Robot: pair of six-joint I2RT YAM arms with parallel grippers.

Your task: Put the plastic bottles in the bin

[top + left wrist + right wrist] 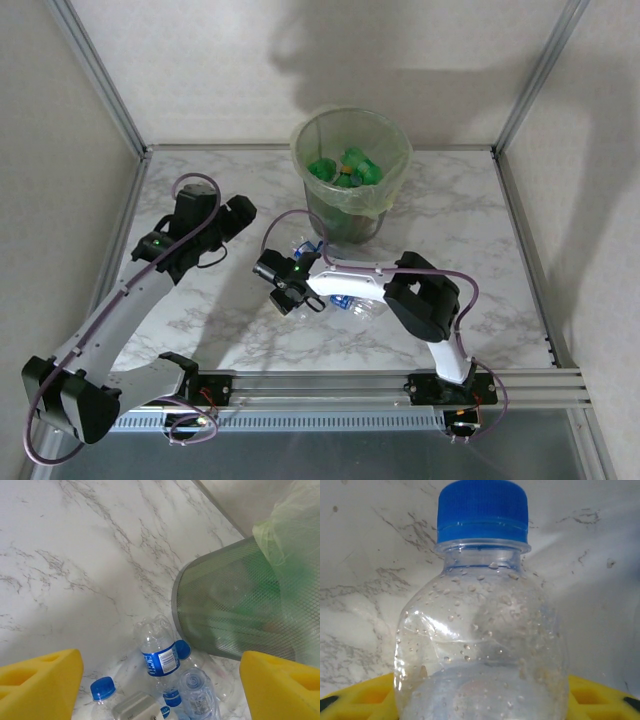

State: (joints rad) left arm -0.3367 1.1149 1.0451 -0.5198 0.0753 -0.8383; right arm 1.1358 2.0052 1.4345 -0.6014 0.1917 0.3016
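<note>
Item: clear plastic bottle [480,630], blue cap [482,510], droplets on the inner wall. It sits cap outward between the yellow pads [600,700] of the right gripper [288,288], low over the tabletop [450,220], just in front of the bin. One flank is creased, consistent with a squeeze. Jaws: narrowed onto the bottle's body, a pad at each side. Judged a hold meant for the carry to the bin

Loose bottles [160,652]: small cluster, clear with blue labels and caps, lying on their sides on the tabletop. The nearest ones touch or lie just beside the bin's base. Not yet binned

Bin [395,175]: mesh wall, pale yellow-green liner [285,545] folded over the rim, upright at far centre. Green bottles [345,170] already inside

Left gripper [160,685]: hovers to the left of the loose cluster, viewing it at a slant. Jaws: spread wide, nothing between them, touching nothing. Probably placed for the next pick
</note>
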